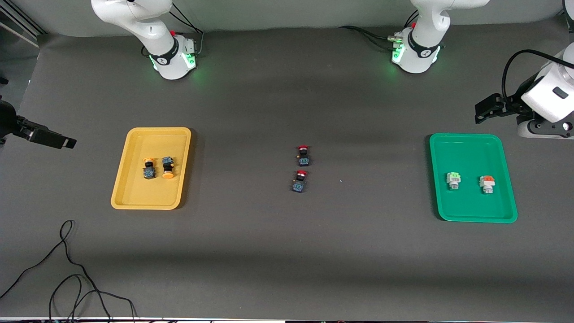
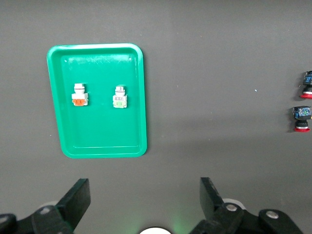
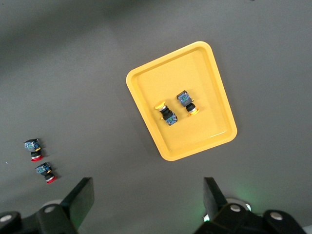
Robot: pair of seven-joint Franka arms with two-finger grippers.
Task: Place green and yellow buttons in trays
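The yellow tray [image 1: 134, 188] holds two orange-yellow capped buttons [image 1: 149, 167] [image 1: 167, 168] lying side by side. They also show in the right wrist view [image 3: 168, 113] [image 3: 187, 102] in the tray [image 3: 195, 141]. The green tray [image 1: 471, 206] holds a white button with a pale green top [image 1: 454, 180] and one with an orange top [image 1: 487, 183]. Both also show in the left wrist view [image 2: 120, 96] [image 2: 80, 94] in the tray [image 2: 97, 131]. My left gripper [image 1: 486, 110] [image 2: 145, 197] is open and empty, raised beside the green tray. My right gripper [image 1: 58, 141] [image 3: 147, 195] is open and empty, raised beside the yellow tray.
Two red-capped black-and-blue switches [image 1: 303, 155] [image 1: 299, 181] lie on the grey table midway between the trays. Loose black cables [image 1: 67, 269] lie near the front edge at the right arm's end. The arm bases [image 1: 172, 56] [image 1: 415, 51] stand along the back.
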